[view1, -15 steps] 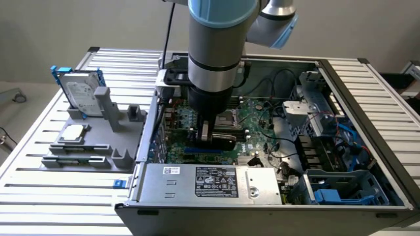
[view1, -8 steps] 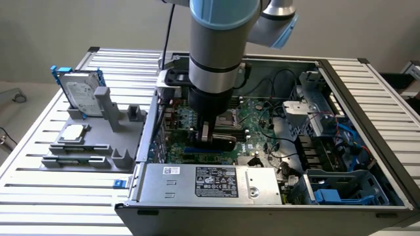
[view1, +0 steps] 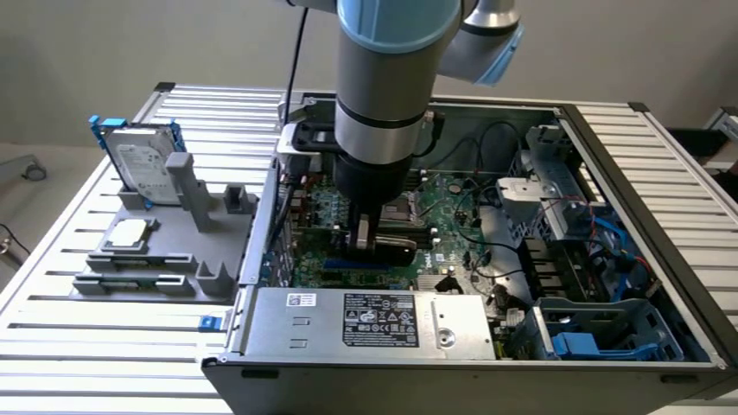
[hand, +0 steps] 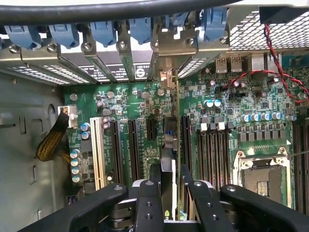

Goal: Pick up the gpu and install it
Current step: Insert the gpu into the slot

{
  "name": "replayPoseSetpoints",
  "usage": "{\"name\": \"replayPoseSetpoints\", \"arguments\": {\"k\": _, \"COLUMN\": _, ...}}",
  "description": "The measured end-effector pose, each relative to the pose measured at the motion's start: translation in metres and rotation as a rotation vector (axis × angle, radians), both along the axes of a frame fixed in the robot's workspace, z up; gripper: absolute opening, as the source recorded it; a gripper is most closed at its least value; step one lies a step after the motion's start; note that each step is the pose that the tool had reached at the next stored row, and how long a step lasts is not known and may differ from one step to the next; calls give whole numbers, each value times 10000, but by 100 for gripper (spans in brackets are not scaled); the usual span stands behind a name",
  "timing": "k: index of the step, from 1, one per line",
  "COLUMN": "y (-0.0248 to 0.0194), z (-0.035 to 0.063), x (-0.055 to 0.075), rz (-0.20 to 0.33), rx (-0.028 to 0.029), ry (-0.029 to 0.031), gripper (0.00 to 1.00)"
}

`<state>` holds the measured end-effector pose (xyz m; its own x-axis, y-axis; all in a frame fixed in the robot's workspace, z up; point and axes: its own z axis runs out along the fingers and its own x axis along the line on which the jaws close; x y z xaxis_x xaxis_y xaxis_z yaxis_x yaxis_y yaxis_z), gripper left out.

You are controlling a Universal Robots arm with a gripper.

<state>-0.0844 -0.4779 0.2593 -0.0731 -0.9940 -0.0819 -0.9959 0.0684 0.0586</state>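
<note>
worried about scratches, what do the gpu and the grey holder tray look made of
The gpu: black, faintly glossy cooler, likely plastic. The grey holder tray: matte, uniform grey, blocky ribs, probably moulded or printed plastic.

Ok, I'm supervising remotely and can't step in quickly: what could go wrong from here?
1. The gripper holds the gpu edge-on among closely spaced parallel expansion slots. A small sideways error could press it onto the wrong slot or a slot wall.
2. The card's far end sits close to the rear slot covers, so it might catch there and seat tilted.
</note>
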Motion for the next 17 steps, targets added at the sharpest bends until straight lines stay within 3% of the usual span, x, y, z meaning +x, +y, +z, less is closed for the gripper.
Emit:
{"name": "replayPoseSetpoints", "arguments": {"k": 5, "y": 0, "z": -4, "x": 1, "rz": 24, "rx": -4, "ry": 55, "gripper": 26}}
{"name": "replayPoseSetpoints", "arguments": {"k": 17, "y": 0, "z": -4, "x": 37, "rz": 229, "rx": -9, "ry": 56, "gripper": 26}}
